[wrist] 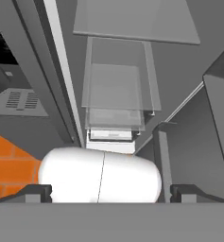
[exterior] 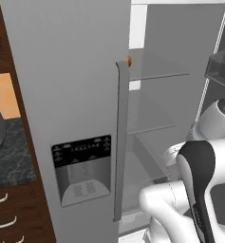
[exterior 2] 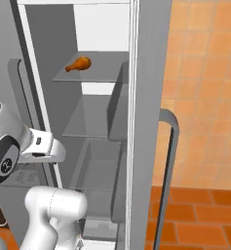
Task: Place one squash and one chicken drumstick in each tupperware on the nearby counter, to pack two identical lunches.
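One chicken drumstick [exterior 2: 79, 64] on upper fridge shelf [exterior 2: 95, 73] | hand [wrist: 111, 191] far below | fingers apart, empty

Flat, even rendered light fills all three views, with no single source to be made out and no glare. Shading is soft: the fridge [exterior 2: 100, 122] interior reads mid-grey, darker toward its lower compartments. Edges look slightly soft and low-resolution, without lens distortion.

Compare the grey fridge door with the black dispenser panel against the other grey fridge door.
The dispenser door is shut; the other door stands swung open, edge-on in the right base view. The dispenser door's handle looks mid-grey, the open door's handle the same. Both are grey with tall vertical handles.
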